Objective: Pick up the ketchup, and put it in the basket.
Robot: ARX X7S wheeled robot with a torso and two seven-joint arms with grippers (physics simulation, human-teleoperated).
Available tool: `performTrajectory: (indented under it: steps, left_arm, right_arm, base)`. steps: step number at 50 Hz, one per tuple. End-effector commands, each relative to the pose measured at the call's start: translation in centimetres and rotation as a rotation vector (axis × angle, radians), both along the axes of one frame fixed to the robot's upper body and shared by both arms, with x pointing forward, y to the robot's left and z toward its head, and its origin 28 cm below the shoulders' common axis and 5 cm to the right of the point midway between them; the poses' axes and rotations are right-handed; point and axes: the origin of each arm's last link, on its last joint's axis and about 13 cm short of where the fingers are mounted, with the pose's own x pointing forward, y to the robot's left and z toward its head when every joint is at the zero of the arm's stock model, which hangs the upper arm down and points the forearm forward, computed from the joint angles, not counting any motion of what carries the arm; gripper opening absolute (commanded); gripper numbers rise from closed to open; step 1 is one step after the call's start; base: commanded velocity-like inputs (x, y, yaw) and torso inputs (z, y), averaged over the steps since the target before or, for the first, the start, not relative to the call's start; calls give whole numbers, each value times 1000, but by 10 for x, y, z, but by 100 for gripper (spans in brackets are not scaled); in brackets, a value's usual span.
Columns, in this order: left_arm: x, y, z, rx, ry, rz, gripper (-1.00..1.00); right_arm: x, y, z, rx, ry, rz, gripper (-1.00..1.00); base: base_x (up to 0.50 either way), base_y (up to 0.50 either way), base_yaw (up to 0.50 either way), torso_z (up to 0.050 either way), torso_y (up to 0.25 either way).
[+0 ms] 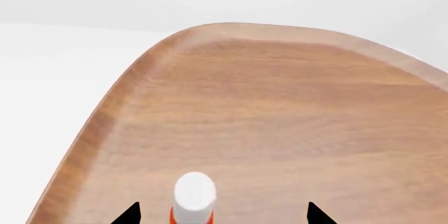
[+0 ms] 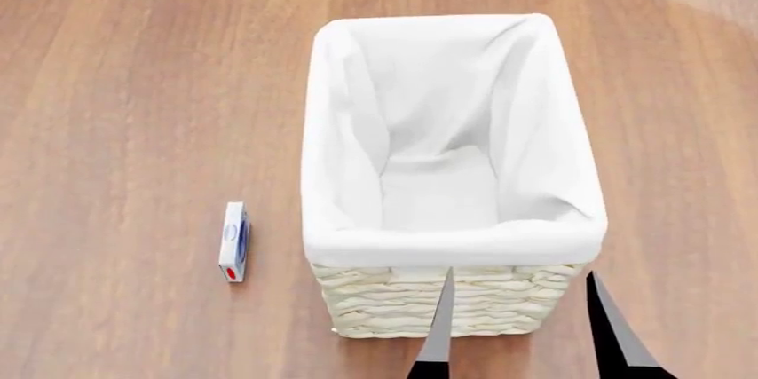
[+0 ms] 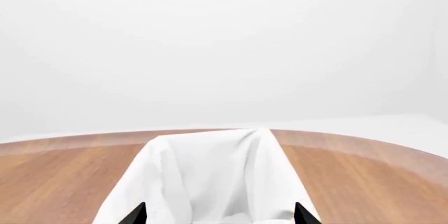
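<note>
I am lining my left claw point(image 1: 220, 214), fingers spread and empty, around the ketchup point(image 1: 193, 198) sitting between them; descend squarely before clenching. My right claw point(image 2: 521, 330), also spread, is waiting beside the basket point(image 2: 450, 303).

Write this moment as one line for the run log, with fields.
ketchup: between left gripper fingertips, open | basket: empty, upright | right gripper: open, near basket front | small box: beside basket

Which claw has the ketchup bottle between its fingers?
The left gripper: the ketchup shows its white cap between the open fingertips; the right gripper faces only the basket.
</note>
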Motion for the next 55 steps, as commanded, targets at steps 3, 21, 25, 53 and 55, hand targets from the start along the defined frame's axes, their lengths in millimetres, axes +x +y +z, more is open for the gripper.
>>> performTrajectory:
  steps: [3,21,25,53,55]
  left_arm:
    - [3,9,-18,-2,51,20,100]
    - [15,20,-41,-18,93,5,100]
    - [15,22,-43,-20,100,9,100]
    - [18,32,-51,-27,120,28,100]
    - [18,33,-50,-29,120,30,100]
  right_arm:
    - [2,-2,1,0,-9,-1,100]
    - [3,-1,-1,-2,-5,3,100]
    - [3,-1,0,-1,-6,4,100]
    - [3,1,-2,-2,-1,9,100]
    - [4,0,-2,-2,0,9,100]
  base:
    - [0,0,0,0,0]
    - [0,0,0,0,0]
    - [0,0,0,0,0]
    - [0,0,0,0,0]
    - [0,0,0,0,0]
